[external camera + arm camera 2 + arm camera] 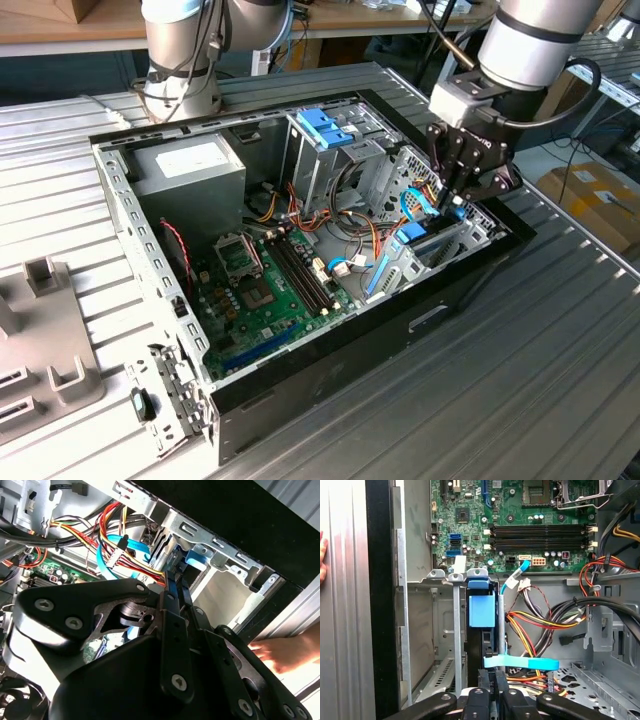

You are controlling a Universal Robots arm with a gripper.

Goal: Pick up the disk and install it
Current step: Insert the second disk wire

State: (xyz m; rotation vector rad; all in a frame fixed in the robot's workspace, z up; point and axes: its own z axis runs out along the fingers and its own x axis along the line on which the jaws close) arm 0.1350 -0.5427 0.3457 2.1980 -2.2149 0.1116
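The disk [474, 640] stands on edge in the drive bay at the front corner of the open computer case [440, 300]. A blue carrier [482, 610] runs along its exposed edge. In the exterior view that blue edge [412, 236] sits low in the bay at the case's right end. My gripper [452, 205] hangs straight over it, reaching down into the case. Its fingers are nearly shut. In both wrist views the gripper [494, 676] [176, 580] is in line with the disk's blue edge; I cannot tell if it touches.
A blue flat cable [520, 663] and red-yellow wires [530, 625] crowd the bay. The motherboard [270, 280], grey power-supply box [190, 165] and blue-topped cage [325, 130] fill the case. A person's hand [280, 652] rests on the table beside the case. A second arm's base [185, 70] stands behind.
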